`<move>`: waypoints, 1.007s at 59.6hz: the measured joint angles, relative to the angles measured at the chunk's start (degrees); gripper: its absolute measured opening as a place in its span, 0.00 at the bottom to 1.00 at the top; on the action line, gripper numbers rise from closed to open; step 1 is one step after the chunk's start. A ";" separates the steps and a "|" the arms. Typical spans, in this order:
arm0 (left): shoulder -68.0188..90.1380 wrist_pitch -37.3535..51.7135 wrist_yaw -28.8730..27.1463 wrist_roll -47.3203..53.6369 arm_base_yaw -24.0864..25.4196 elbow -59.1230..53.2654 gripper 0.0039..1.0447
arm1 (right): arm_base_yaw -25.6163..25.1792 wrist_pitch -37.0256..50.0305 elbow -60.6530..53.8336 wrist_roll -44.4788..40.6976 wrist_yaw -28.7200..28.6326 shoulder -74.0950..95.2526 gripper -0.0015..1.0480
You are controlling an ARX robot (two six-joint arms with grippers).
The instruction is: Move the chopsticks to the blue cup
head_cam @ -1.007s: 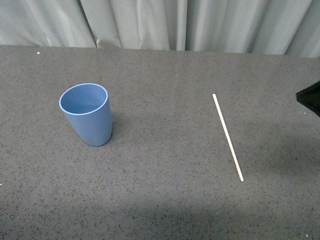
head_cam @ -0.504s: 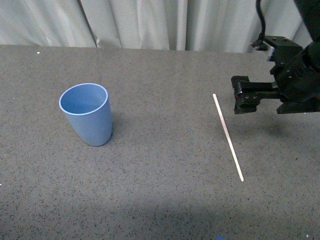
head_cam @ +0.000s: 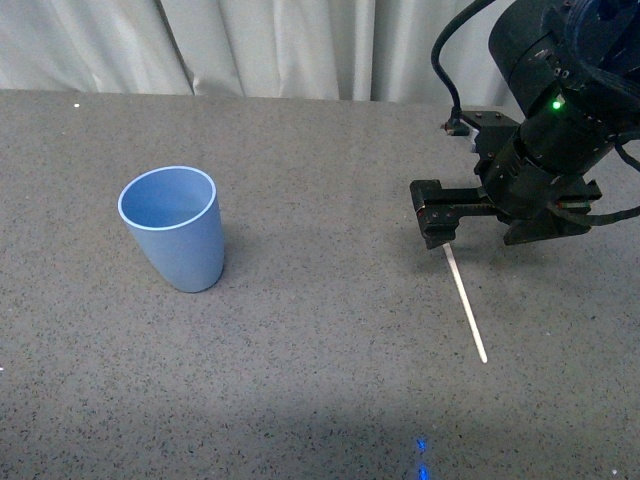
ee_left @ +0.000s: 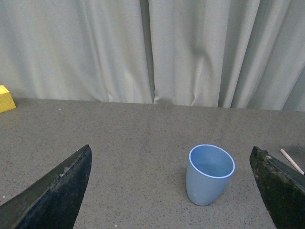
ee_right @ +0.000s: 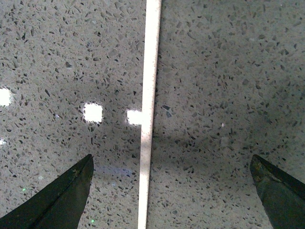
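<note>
Table (head_cam: pixel 300 350): a dark grey speckled surface is recorded. Two small blue light spots (head_cam: pixel 421 445) are noted at its near edge, right of centre.

Chopsticks (head_cam: pixel 468 310): a single thin pale stick is found lying flat on the table on the right side. Its near end is angled slightly to the right, and its far end is hidden behind the right gripper in the front view. It lies outside the blue cup and well apart from it.

Blue cup (head_cam: pixel 172 235): it is observed upright on the table at the left, mouth upward, somewhat farther back than the stick's near end.

Right gripper (head_cam: pixel 433 212): it is positioned over the far part of the stick, carried on the black right arm (head_cam: pixel 550 130), which enters from the right. In the right wrist view its fingers are seen spread wide, with the stick running between them and touched by neither. Nothing is held. Its height above the table is small.

Left gripper (ee_left: pixel 170 149): it is shown only in the left wrist view, opened wide and holding nothing, with the cup standing beyond it.

Yellow block (ee_left: pixel 5 98): it is noted on the table close to the curtain.

Curtain (head_cam: pixel 300 50): pale folds are recorded along the far edge of the table.
</note>
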 joint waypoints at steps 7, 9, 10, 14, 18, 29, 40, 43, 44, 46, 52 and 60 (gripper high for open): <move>0.00 0.00 0.00 0.00 0.00 0.00 0.94 | 0.57 -1.16 1.97 0.37 -0.11 1.38 0.91; 0.00 0.00 0.00 0.02 0.00 0.00 0.94 | 0.74 -1.55 2.56 0.39 0.04 1.70 0.91; 0.00 0.00 0.00 0.00 0.00 0.00 0.94 | 0.85 -1.84 2.89 0.42 0.15 2.01 0.91; 0.00 0.00 0.00 0.00 0.00 0.00 0.94 | 1.27 -3.21 4.17 0.44 0.68 3.06 0.79; 0.00 0.00 0.00 0.00 0.00 0.00 0.94 | 1.64 -4.20 5.16 0.44 1.14 4.02 0.65; 0.00 0.00 0.00 0.00 0.00 0.00 0.94 | 1.95 -4.87 6.40 1.07 1.60 4.79 0.40; 0.00 0.00 0.00 0.02 0.00 0.00 0.94 | 1.88 -5.49 6.64 2.60 2.34 4.94 0.06; 0.00 0.00 0.00 0.00 0.00 0.00 0.94 | 1.77 -5.25 6.62 3.17 1.90 4.87 0.01; 0.00 0.00 0.00 0.00 0.00 0.00 0.94 | 1.75 -5.20 6.58 3.39 1.86 4.85 0.01; 0.00 0.00 0.00 0.00 0.00 0.00 0.94 | 1.68 -4.83 6.29 3.69 1.75 4.70 0.01; 0.00 0.00 0.00 0.00 0.00 0.00 0.94 | 1.49 -2.75 4.28 5.07 0.20 3.61 0.01; 0.00 0.00 0.00 0.00 0.00 0.00 0.94 | 1.46 2.89 -0.87 5.51 0.28 0.61 0.01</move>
